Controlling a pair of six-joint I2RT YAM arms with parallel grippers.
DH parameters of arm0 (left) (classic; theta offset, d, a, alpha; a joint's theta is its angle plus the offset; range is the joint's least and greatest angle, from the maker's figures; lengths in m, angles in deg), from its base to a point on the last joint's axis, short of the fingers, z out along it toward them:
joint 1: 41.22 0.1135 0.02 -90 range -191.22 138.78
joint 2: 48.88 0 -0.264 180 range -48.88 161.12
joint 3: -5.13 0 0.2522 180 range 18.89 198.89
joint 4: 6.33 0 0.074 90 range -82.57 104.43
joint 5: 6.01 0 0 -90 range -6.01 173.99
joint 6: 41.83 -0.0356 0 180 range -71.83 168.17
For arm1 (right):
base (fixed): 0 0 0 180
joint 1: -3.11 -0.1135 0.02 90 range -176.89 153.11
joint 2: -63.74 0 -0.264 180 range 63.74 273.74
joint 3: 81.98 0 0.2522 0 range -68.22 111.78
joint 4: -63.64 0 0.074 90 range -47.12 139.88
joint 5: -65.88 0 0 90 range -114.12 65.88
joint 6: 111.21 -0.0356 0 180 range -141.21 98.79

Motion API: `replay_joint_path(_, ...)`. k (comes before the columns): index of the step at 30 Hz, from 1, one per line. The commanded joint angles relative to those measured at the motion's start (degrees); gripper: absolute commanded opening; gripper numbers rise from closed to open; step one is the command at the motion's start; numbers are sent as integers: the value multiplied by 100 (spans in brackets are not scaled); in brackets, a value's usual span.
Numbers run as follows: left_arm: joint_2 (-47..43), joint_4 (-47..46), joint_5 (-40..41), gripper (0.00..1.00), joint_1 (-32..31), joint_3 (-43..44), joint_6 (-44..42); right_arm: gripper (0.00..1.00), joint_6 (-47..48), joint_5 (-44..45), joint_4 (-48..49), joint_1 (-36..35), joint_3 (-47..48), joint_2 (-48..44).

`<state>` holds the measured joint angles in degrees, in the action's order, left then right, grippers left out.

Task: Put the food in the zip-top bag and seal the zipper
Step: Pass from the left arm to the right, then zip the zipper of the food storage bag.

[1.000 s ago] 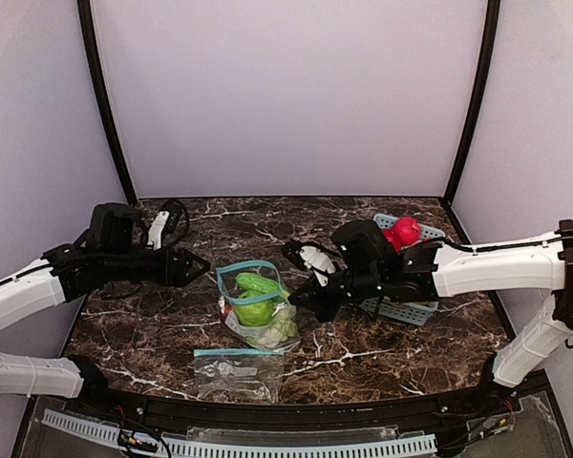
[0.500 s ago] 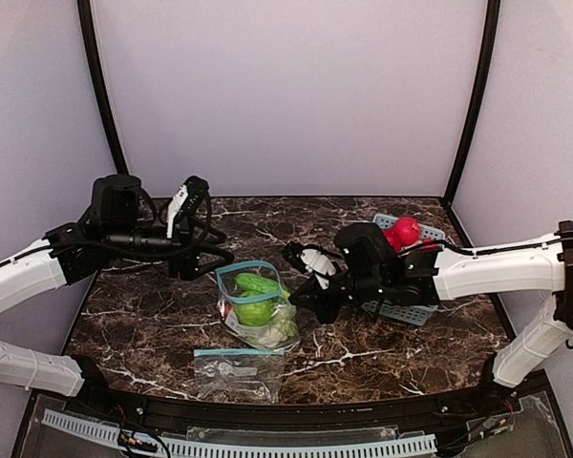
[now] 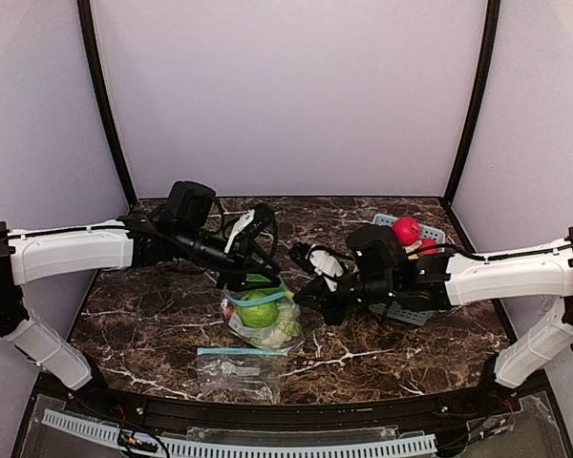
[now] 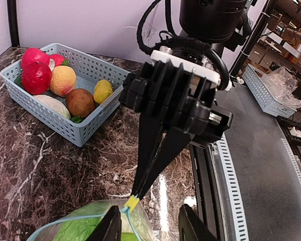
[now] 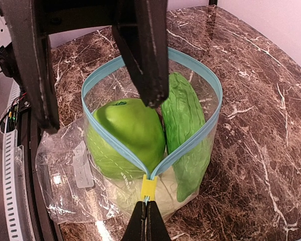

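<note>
Top view, change: the left arm [image 3: 76,250] has swung in from the far left of the table [image 3: 153,324]. The left gripper [image 3: 256,277] now hangs over the mouth of the zip-top bag [image 3: 267,326]. The right arm [image 3: 497,272] has hardly moved.
Top view, meaning: loading looks paused, and a two-handed step on the bag's mouth probably comes next. The seal is not yet made.
Top view, count: two arms, two bags (the filled one and a flat empty bag [image 3: 237,374] nearer the bases), and one basket [image 3: 413,315] under the right arm.
Left wrist view, right gripper [image 4: 135,193]: clamped tight on the yellow slider [image 4: 132,203] at the zipper's end.
Left wrist view, left jaws: partly apart, narrower than a moment ago, with nothing held.
Left wrist view, food still in basket: two red pieces [image 4: 36,78] and perhaps a third, one peach-coloured, one brown, one yellow, one white.
Right wrist view, zipper [image 5: 203,75]: blue, spread in a wide loop, unsealed.
Right wrist view, food in bag: one green apple [image 5: 125,130], one green ridged piece [image 5: 183,120], and something pale beneath that is unclear.
Right wrist view, left fingers [image 5: 145,55]: one is over the mouth and the other outside it, with the rim between them ungripped.
</note>
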<state>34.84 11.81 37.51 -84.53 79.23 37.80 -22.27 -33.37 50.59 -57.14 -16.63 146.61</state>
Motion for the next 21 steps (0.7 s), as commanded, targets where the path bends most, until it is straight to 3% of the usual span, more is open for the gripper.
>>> replay_joint_path(1,227,-191,-475,37,-43,303,-52,0,71,-98,444,-21,-83,-175)
replay_joint_path(21,1030,444,-676,31,-115,554,-358,0,-23,-118,667,35,-273,-342)
